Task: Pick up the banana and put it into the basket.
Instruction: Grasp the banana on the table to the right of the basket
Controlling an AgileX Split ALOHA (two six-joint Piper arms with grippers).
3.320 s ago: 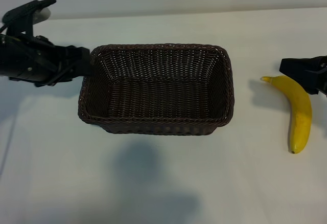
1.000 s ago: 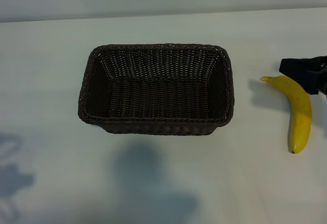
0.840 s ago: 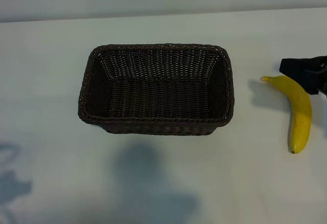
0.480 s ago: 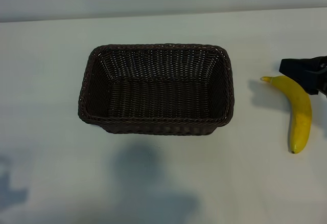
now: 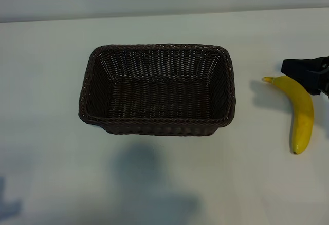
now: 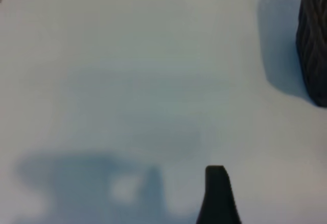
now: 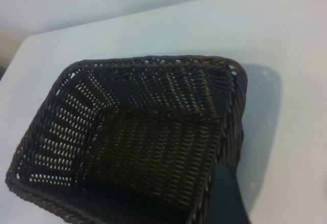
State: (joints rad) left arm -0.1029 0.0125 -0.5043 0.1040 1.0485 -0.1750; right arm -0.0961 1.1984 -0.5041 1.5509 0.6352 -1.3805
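Banana (image 5: 301,113) lies right of basket (image 5: 157,89), long axis running away from camera. Right gripper (image 5: 307,74) hovers well above its stem end, jaws apart, empty. Left gripper (image 6: 217,193), off beyond the basket's left side, also unclenched, holds nothing; right arm is nearer.

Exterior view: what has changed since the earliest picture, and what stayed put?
The left arm, earlier beside the basket's left end, has pulled away out of the exterior view; nothing was grasped. The basket, banana and right gripper well above the banana's stem end are unchanged.

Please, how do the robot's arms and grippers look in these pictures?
Only small parts show. The right gripper is matte black and blocky with angular edges. In the left wrist view, one black tapered finger of the left gripper rises to a blunt tip. No cables or markings are visible.
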